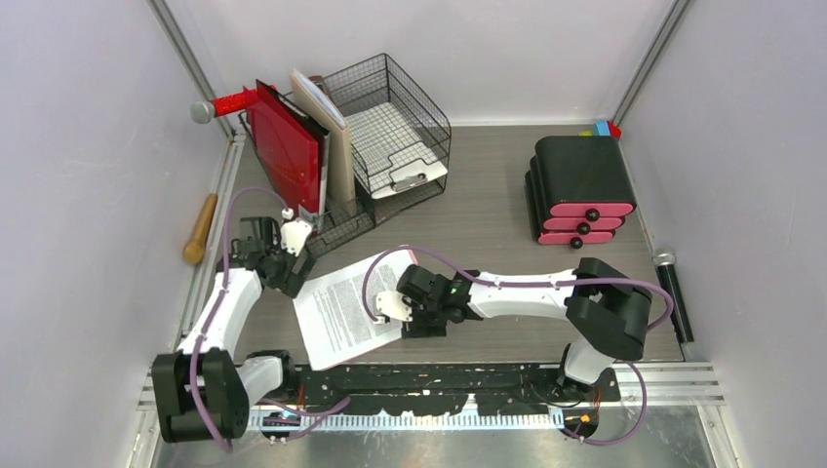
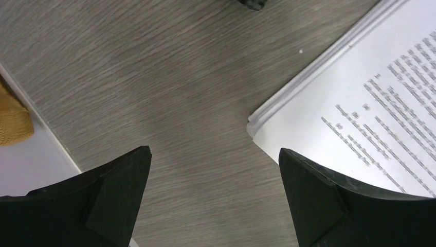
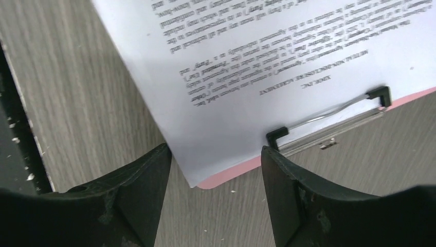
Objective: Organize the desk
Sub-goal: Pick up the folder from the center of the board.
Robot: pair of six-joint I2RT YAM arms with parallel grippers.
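On the grey wood-grain desk [image 1: 488, 210] lies a pink clipboard [image 1: 343, 310] with a printed sheet under its metal clip [image 3: 329, 123]. My right gripper [image 3: 216, 149] is open and low over the clipboard's near corner [image 3: 231, 177]. The pink edge and the paper corner lie between its jaws, and the clip sits just beyond its right finger. In the top view the right gripper [image 1: 408, 317] is at the sheet's right edge. My left gripper [image 2: 213, 152] is wide open over bare desk [image 2: 180, 77], beside the corner of the paper [image 2: 370, 118]. From above, the left gripper [image 1: 293, 275] is at the sheet's upper left.
A black wire-mesh tray rack [image 1: 390, 132] with red folders [image 1: 288, 151] stands at the back left. The black drawer unit with pink fronts [image 1: 580, 190] is at the back right. A wooden handle [image 1: 200, 229] lies along the left rail, a black microphone [image 1: 673, 292] along the right.
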